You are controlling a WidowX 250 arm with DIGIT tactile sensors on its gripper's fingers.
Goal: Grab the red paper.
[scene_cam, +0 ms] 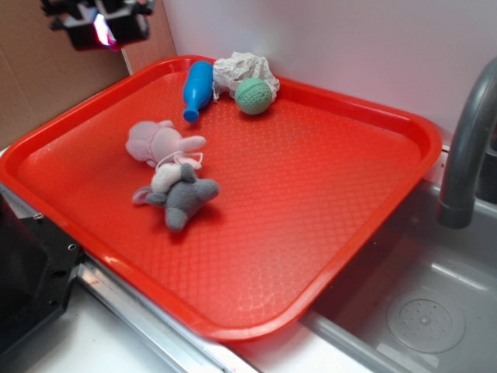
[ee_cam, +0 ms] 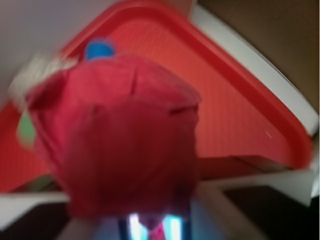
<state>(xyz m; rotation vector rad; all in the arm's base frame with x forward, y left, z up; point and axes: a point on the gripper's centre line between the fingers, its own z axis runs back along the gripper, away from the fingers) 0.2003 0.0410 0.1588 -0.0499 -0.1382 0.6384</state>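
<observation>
Wrist view blurred, filled by red paper (ee_cam: 120, 135), apparently clamped in gripper (scene_cam: 101, 23), raised above tray (scene_cam: 46, 167) corner to clear toys.

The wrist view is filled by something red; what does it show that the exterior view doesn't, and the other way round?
Only the wrist view shows the red paper plainly, a blurred wad close to the lens. Only the exterior view shows the gripper high above the tray's corner, the two plush toys, the faucet and sink. Both show the red tray, blue bottle, green ball and white paper.
</observation>
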